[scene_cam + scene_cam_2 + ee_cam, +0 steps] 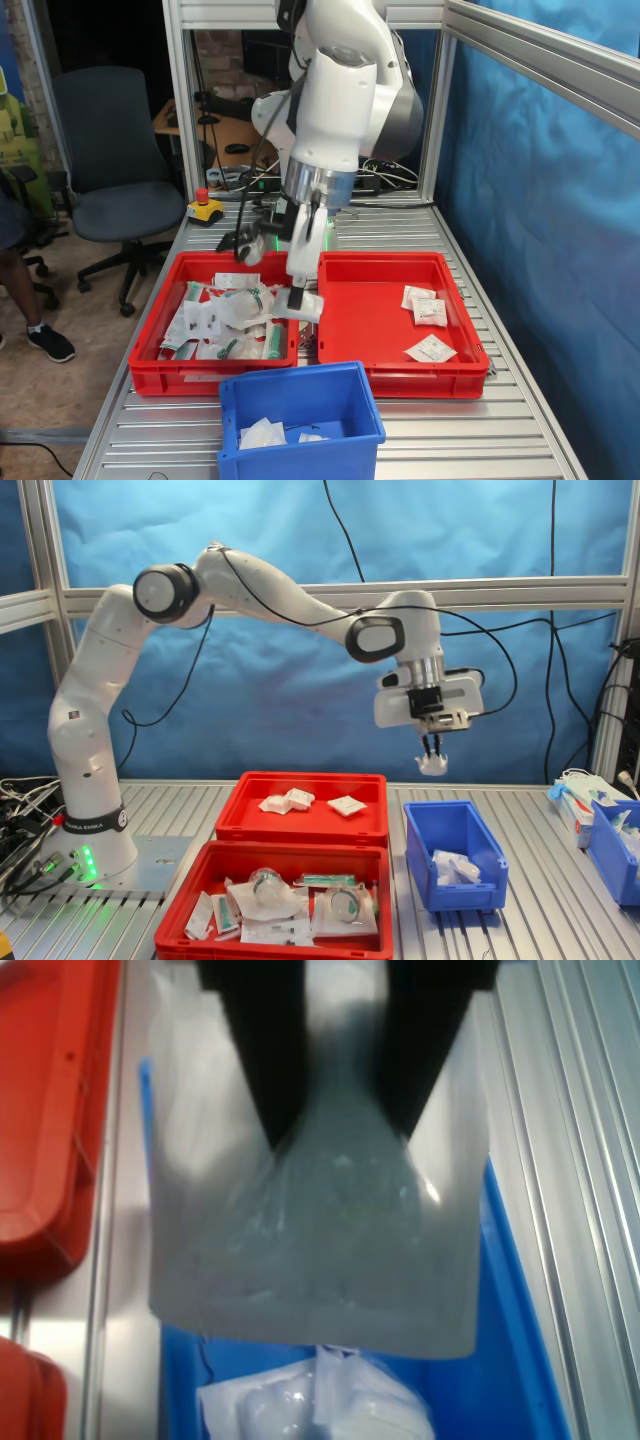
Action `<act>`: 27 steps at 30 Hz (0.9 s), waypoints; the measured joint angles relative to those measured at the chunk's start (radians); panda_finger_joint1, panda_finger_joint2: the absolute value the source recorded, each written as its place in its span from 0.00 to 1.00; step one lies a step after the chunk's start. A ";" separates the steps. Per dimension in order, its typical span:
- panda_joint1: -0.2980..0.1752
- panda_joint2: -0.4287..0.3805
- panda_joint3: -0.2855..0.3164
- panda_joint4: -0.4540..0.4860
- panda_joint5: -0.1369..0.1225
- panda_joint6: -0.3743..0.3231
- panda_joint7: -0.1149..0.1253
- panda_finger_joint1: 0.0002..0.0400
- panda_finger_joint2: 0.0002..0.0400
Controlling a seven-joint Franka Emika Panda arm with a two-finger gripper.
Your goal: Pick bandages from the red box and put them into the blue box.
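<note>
2 red trays (300,825) (270,920). 1 blue box (455,865). 3 bandages (300,800) in the far tray, 1 (433,765) in the end effector (432,750).

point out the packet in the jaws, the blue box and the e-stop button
held packet (320,1250), wrist view, middle of its clear face
blue box (455,898), second exterior view, front wall
e-stop button (202,195), first exterior view, red cap
</note>
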 joint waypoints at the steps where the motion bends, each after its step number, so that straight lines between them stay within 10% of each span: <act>1: -0.003 0.013 -0.001 0.012 0.002 0.000 0.000 0.10 0.10; 27: -0.051 0.178 -0.014 0.138 0.021 0.019 0.000 0.10 0.10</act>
